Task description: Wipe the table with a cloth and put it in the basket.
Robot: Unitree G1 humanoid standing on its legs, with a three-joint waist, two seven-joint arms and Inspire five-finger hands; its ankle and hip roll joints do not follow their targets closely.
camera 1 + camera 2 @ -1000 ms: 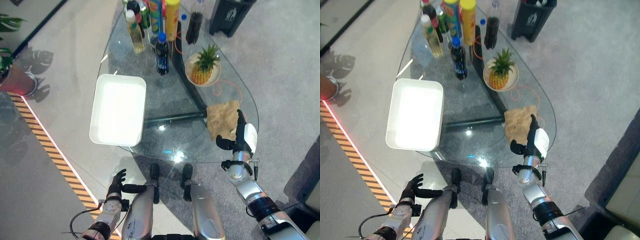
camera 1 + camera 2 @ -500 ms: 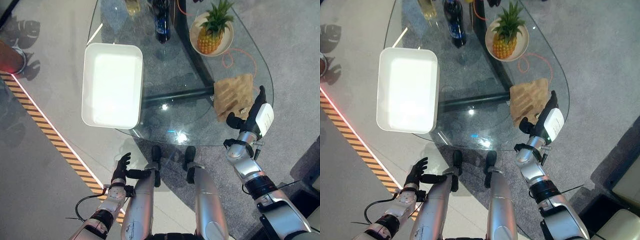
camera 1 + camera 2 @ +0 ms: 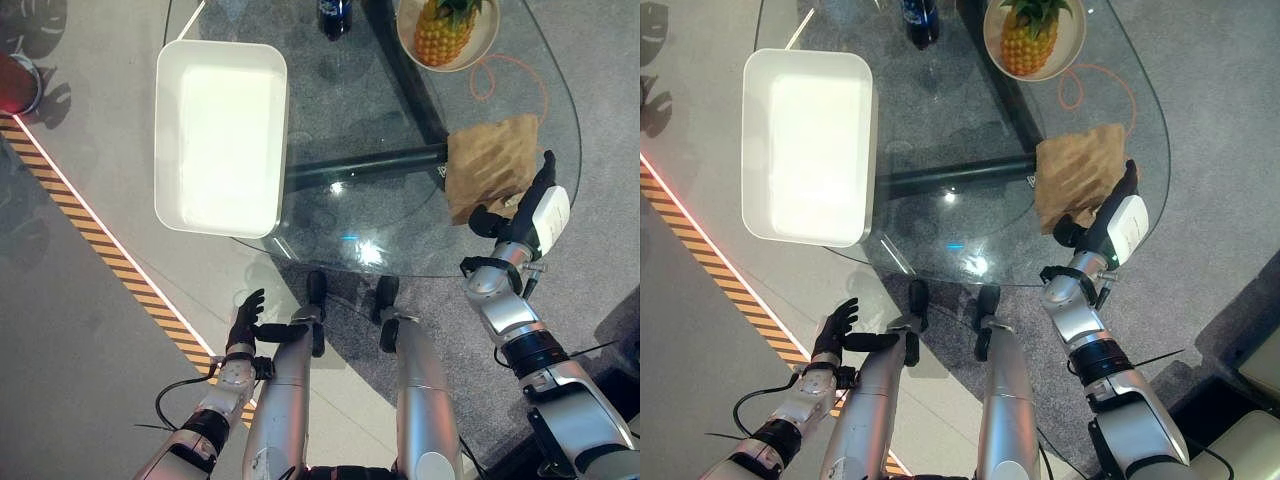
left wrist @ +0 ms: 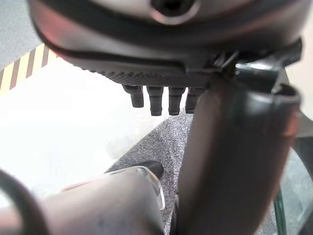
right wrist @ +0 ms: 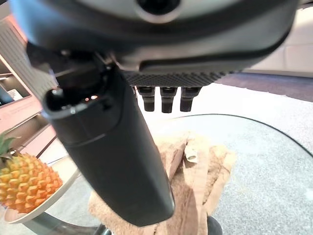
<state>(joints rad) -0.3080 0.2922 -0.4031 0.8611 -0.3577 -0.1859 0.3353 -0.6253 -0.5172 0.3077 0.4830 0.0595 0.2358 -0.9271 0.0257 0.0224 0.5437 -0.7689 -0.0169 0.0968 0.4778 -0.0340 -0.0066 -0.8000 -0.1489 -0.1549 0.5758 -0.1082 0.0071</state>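
The right hand (image 3: 522, 212) hovers at the near right edge of the glass table (image 3: 400, 220), its fingers straight and its thumb held out, grasping nothing. Its fingertips reach over the near edge of the cloth (image 3: 492, 165), though whether they actually touch the fabric is hard to tell from above. The cloth, brown and crumpled, lies flat on the glass by the table's right rim, just beyond the hand.

The left hand (image 3: 244, 320) hangs low on the robot's left side, about level with the table top and just off its near edge, fingers relaxed and spread, holding nothing.

A white basket (image 3: 220, 136), shallow and rectangular, sits on the left part of the table, well apart from the cloth. At the far side a pineapple (image 3: 1028, 42) rests on a plate (image 3: 992, 30), with a dark bottle (image 3: 920, 12) standing farther left.
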